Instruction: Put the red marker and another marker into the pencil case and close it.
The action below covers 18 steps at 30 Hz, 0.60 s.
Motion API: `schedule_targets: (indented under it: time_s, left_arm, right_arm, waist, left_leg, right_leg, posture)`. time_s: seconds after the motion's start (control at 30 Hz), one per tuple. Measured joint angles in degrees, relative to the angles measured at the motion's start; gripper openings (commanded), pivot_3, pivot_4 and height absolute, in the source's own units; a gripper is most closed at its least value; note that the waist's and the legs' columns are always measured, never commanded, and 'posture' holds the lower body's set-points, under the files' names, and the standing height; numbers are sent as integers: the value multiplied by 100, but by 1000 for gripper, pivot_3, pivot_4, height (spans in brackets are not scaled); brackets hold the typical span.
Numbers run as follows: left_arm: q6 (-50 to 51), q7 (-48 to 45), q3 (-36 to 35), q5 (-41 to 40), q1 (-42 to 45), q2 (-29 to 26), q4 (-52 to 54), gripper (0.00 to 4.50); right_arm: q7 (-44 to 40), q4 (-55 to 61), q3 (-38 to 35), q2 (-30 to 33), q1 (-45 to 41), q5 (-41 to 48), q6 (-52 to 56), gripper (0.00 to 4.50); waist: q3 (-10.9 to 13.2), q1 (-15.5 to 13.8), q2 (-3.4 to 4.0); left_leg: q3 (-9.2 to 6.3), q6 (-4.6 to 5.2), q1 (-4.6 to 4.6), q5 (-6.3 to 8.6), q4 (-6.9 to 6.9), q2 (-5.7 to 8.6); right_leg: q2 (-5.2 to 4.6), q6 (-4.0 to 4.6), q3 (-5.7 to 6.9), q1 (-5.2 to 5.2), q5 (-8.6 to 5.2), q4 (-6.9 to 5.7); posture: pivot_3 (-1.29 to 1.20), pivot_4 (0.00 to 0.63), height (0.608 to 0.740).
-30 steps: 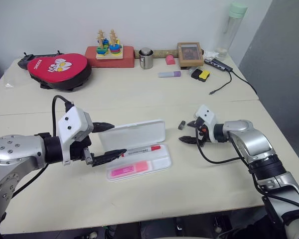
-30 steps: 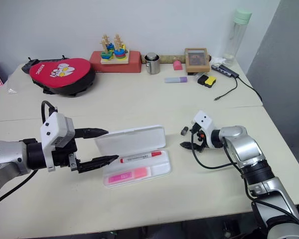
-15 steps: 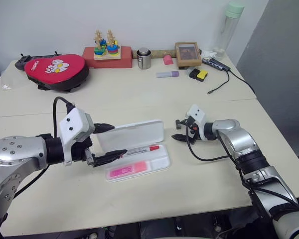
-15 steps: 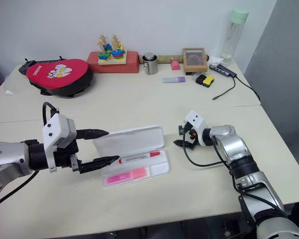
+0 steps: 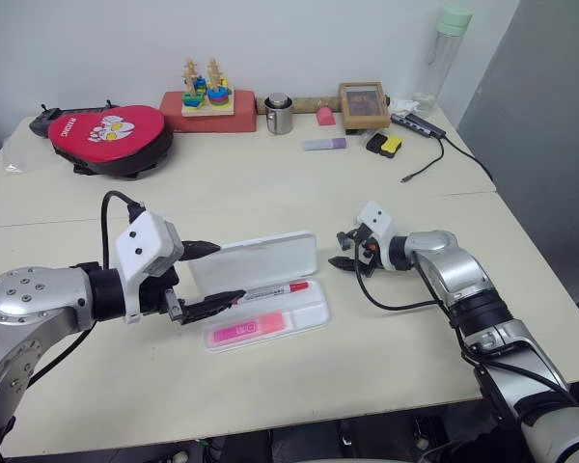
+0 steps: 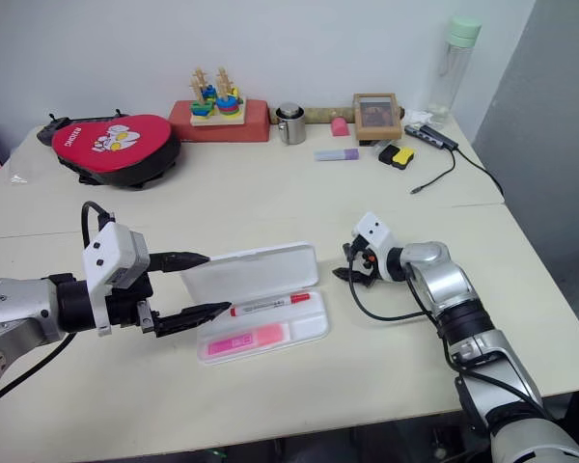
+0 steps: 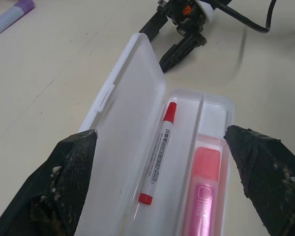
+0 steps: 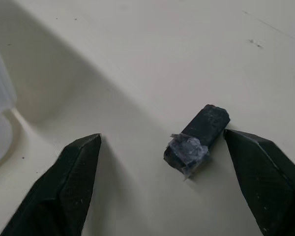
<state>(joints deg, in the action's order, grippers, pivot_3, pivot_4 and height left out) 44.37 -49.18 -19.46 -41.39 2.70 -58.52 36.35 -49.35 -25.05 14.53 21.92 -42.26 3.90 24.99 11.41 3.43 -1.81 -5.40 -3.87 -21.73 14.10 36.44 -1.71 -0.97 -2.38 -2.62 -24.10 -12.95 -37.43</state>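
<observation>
a: so, which step is this, going left to right?

b: both pens look already stowed. the left gripper [image 5: 210, 272] hangs with its fingers spread wide and empty at the 9 o'clock end of the pencil case [image 5: 307, 315], one finger by the raised lid, the other by the tray's near edge. inside, the red marker [image 5: 276, 289] lies along the back compartment, and the pink highlighter [image 5: 247, 329] lies in the front one, at 6 o'clock from it.

a: so only the closing is left?

b: not quite. the lid stands up along the 12 o'clock side, unlatched. the next move is the right gripper's, closing on the small dark block.

a: and the right side?

b: the right gripper [image 5: 348, 250] sits just off the case's 3 o'clock end, apart from it, fingers parted and holding nothing. a small dark block [image 8: 197, 137] lies on the table [image 5: 270, 183] between its fingertips, touching neither as far as i can tell. the gripper is closing on it.
</observation>
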Motion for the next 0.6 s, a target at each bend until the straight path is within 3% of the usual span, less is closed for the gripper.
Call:
schedule_targets:
  time_s: [0.37,0.43,0.6]
  left_arm:
    - [0,1,0,3,-8,0,1,4500]
    - [0,2,0,5,-9,0,1,4500]
    - [0,3,0,12,-10,0,0,4500]
  right_arm:
    - [-19,-8,-34,6,-1,-38,-7,573]
    - [-39,-8,-33,7,-1,-40,-17,286]
    - [-54,-8,-30,14,-1,-50,-45,286]
  waist:
    - [0,-4,0]
    - [0,-3,0]
    - [0,-4,0]
  left_leg:
    - [0,0,-1,0,0,0]
    - [-1,0,0,0,0,0]
    - [0,0,-1,0,0,0]
  right_leg:
    - [0,0,0,0,0,0]
    - [0,0,0,0,-1,0]
    - [0,0,0,0,-1,0]
  posture:
    - [0,150,740]
    - [0,150,740]
    - [0,150,740]
